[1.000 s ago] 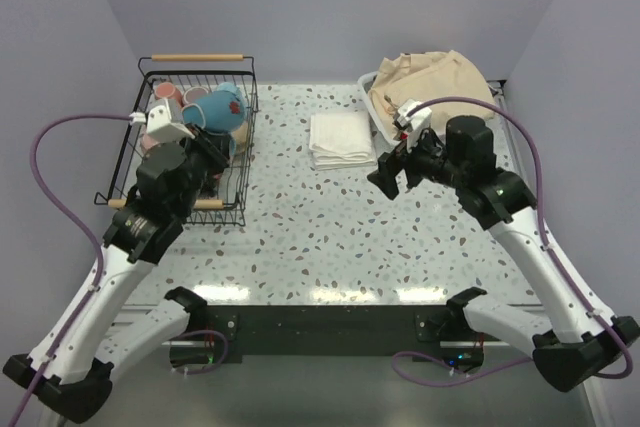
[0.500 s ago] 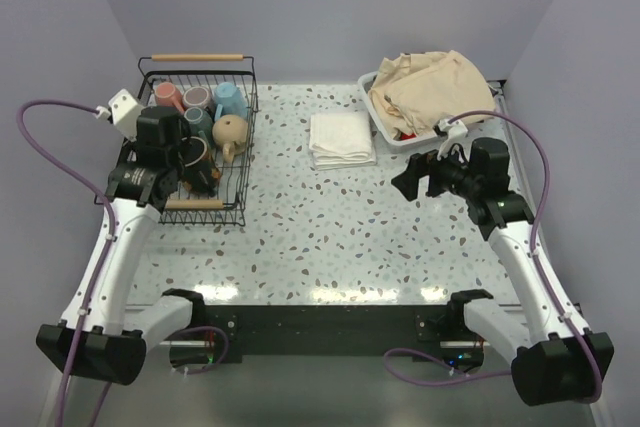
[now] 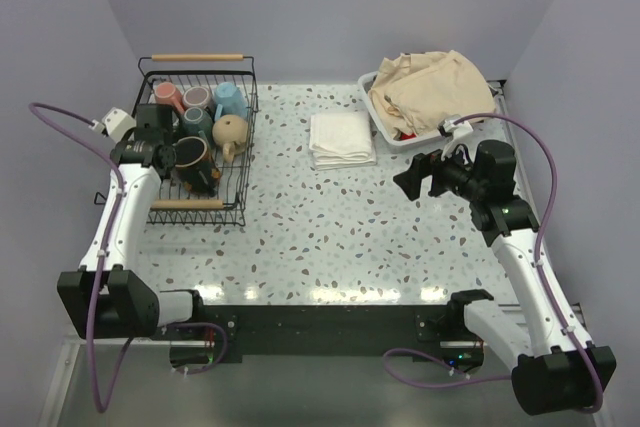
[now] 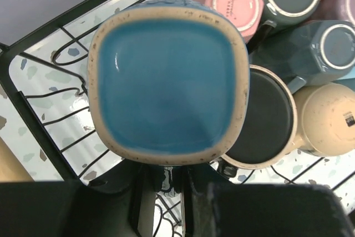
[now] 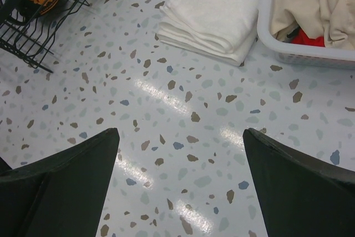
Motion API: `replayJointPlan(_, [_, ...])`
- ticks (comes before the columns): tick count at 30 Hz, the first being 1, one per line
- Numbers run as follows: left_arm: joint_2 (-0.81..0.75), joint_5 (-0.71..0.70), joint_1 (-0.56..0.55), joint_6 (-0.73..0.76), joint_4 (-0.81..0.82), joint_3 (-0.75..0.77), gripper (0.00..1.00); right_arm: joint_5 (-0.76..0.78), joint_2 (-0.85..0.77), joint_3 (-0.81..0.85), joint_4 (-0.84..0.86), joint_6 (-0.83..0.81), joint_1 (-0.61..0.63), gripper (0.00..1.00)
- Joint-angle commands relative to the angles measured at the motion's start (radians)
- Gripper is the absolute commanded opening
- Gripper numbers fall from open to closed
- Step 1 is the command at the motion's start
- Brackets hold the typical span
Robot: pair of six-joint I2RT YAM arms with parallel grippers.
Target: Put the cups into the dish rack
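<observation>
**A:** Where is the blue mug (image 4: 166, 81)?
**B:** Inside the dish rack (image 3: 244, 137), by its left wall, with the left gripper (image 4: 163, 184) clamped on it. The other mugs (image 4: 266, 117) crowd its right side.
**A:** Which way up?
**B:** Base up, mouth towards the wire floor. The base is square, glazed blue, with a tan rim.
**A:** And the right gripper (image 5: 180, 135)?
**B:** Spread wide above the table (image 3: 330, 237).

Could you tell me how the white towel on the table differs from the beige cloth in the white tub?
The white towel is folded into a flat stack; the beige cloth is crumpled in a heap. The towel lies straight on the table; the cloth fills the white tub, bulging over its rim. Both are pale fabric.
</observation>
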Motion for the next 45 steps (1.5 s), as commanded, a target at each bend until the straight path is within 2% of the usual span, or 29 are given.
replayJointPlan(1, [0.035,-0.013,0.045,-0.06,0.008,0.058,0.0,0.027,-0.011,0.013,0.026,0.005,-0.002,0.99])
replayJointPlan(15, [0.171,0.05,0.122,-0.062,0.058,0.01,0.0,0.034,-0.006,0.017,0.023,0.0,-0.001,0.99])
replayJointPlan(33, [0.345,0.03,0.127,-0.128,0.052,-0.011,0.0,0.057,-0.009,0.021,0.013,-0.009,-0.001,0.99])
replayJointPlan(34, [0.348,0.033,0.127,-0.126,0.055,-0.013,0.02,0.057,-0.011,0.021,0.015,-0.009,-0.001,0.99])
replayJointPlan(35, [0.349,0.034,0.127,-0.129,0.054,-0.014,0.14,0.059,-0.011,0.021,0.013,-0.009,-0.001,0.99])
replayJointPlan(40, [0.349,0.03,0.127,-0.134,0.049,-0.017,0.26,0.062,-0.009,0.021,0.013,-0.011,0.001,0.99])
replayJointPlan(41, [0.346,0.028,0.127,-0.133,0.049,-0.017,0.33,0.062,-0.011,0.021,0.015,-0.011,0.001,0.99])
replayJointPlan(45, [0.328,0.022,0.127,-0.128,0.046,-0.017,0.48,0.064,-0.014,0.02,0.015,-0.014,0.002,0.99])
